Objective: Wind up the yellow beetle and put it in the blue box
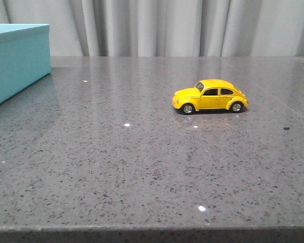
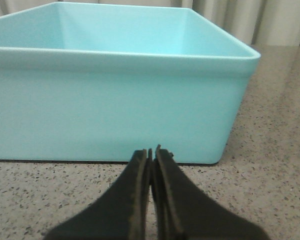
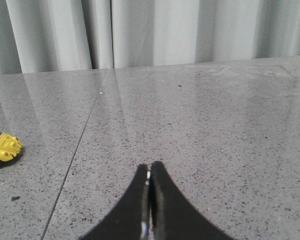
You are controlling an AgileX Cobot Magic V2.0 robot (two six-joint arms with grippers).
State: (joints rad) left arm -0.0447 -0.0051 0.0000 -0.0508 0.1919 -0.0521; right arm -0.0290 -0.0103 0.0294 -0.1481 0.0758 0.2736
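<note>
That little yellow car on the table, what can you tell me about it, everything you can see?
The yellow beetle is a small glossy toy car with a rounded body, dark windows and black wheels with silver hubs. It looks like painted metal or hard plastic. It stands upright on all its wheels on the speckled grey table, side-on, nose pointing to the robot's left. Nothing touches it but the table; the blue box sits far off to its left.

Surface (image 1: 142, 167): grey speckled stone, glossy. On it: blue box (image 1: 15, 63), open-topped, at far left; yellow toy car (image 1: 210, 96), upright on its wheels, right of centre, well apart from the box.
</note>
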